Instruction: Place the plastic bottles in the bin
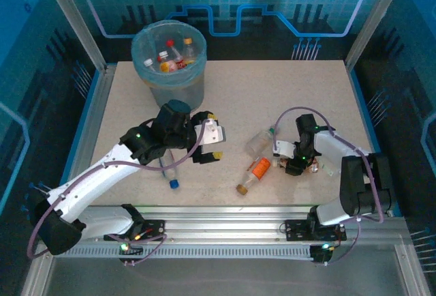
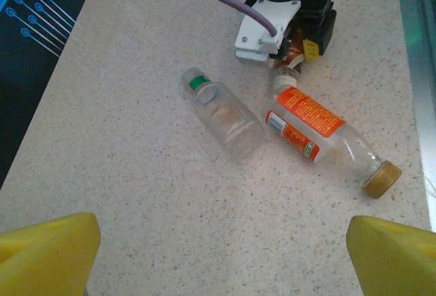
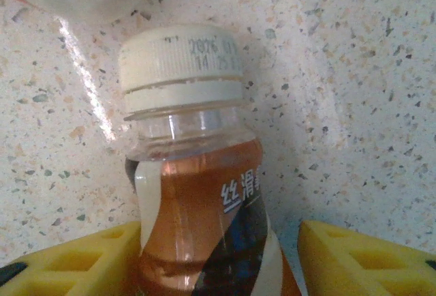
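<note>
Right gripper [image 3: 219, 258], lower frame: fingers narrowed astride brown-label bottle [image 3: 194, 194]; firm pinch or not, cannot tell. Advice: seat pads on the body below the white cap [image 3: 180, 61], lift straight. Bin [image 1: 178, 93] upper left, top view.

Pale-blue bin [image 1: 178, 90] upright at the surface's [image 1: 286, 84] far left, several bottles [image 1: 174, 54] inside. Lying loose: green-capped clear bottle [image 2: 225, 115], orange-labelled bottle [image 2: 306, 122] beside it, cream-capped brown-labelled bottle [image 3: 197, 187], blue-capped bottle [image 1: 174, 184]
</note>
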Robot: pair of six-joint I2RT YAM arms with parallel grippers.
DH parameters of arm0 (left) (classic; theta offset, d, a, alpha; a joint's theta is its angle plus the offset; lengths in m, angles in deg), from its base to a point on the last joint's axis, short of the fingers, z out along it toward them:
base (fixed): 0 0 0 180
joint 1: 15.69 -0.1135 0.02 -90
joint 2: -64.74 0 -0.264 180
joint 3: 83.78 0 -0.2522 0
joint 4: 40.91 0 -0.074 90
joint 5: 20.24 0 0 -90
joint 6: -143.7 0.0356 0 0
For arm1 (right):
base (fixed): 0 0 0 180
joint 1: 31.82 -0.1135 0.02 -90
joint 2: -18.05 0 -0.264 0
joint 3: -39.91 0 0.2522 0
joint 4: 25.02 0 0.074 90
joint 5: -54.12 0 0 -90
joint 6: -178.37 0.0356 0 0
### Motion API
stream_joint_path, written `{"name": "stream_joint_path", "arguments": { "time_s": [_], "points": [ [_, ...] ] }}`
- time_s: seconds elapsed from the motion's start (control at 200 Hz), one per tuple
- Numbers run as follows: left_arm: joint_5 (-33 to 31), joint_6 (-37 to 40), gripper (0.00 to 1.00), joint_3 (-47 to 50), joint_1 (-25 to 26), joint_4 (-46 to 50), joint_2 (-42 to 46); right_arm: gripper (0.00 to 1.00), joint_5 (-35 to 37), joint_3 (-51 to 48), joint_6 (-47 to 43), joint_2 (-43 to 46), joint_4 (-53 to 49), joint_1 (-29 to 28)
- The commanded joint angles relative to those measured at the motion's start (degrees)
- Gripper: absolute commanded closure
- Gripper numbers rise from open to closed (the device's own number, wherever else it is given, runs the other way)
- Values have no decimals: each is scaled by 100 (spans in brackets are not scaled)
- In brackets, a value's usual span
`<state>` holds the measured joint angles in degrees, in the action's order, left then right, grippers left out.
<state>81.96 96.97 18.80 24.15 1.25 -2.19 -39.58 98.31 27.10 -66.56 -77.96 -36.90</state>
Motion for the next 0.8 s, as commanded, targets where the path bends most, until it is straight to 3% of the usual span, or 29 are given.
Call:
{"name": "stream_joint_path", "arguments": {
  "time_s": [0.0, 0.085, 0.295, 0.53, 0.79],
  "points": [
    [-148, 113, 6, 42, 46, 27, 113, 41, -161, 159, 87, 64, -343, -9],
    [-144, 36, 7, -2, 40, -22, 110, 53, -132, 203, 240, 218, -458, -10],
    [5, -332, 9, -181, 26, -171, 73, 53, 94, 351, 772, 653, -773, -35],
    [239, -1110, 13, -562, -52, -560, -10, 53, 265, 331, 1609, 1876, -904, -28],
    [984, -2381, 20, -943, -278, -1535, -509, 55, -521, 459, 2528, 3400, -904, -33]
  ]
}}
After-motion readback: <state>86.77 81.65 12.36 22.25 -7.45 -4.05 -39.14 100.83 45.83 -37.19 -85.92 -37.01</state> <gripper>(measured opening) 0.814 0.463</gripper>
